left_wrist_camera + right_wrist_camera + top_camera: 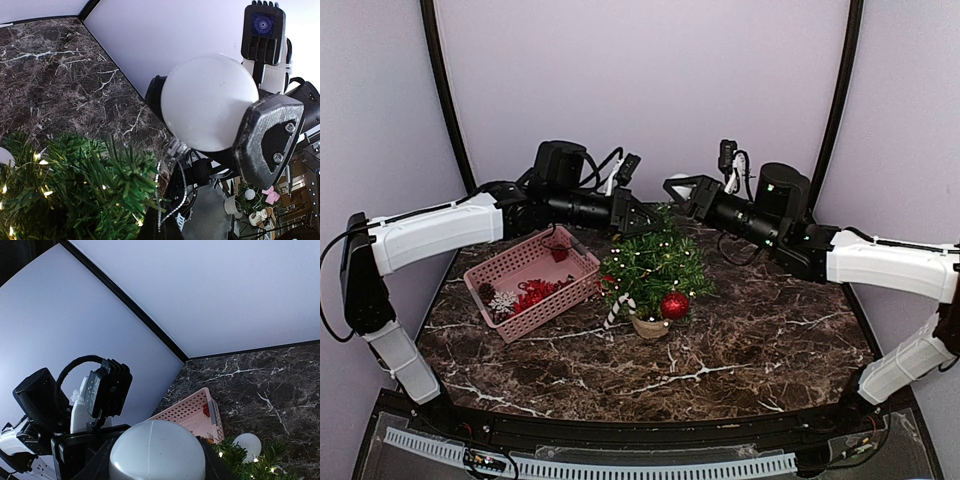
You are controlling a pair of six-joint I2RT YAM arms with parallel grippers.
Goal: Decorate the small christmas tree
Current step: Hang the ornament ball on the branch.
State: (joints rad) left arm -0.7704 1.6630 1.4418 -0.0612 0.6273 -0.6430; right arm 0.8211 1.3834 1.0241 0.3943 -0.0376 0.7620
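Observation:
The small christmas tree [655,268] stands mid-table in a tan pot [648,325], lit, carrying a red ball [674,305] and a candy cane [617,310]. Above its top my right gripper [680,190] is shut on a white ball [207,102], which fills the space between its jaws in the right wrist view [157,447]. A silver string loop [182,187] hangs from the ball's cap. My left gripper [164,227] is shut on the loop's lower end, right beside the top branches [100,185]. Another white ball [247,445] hangs on the tree.
A pink basket [530,282] left of the tree holds a white snowflake [503,301], red pieces and a pine cone. Both arms reach in over the back of the marble table [750,350]. Grey walls close off the back and sides.

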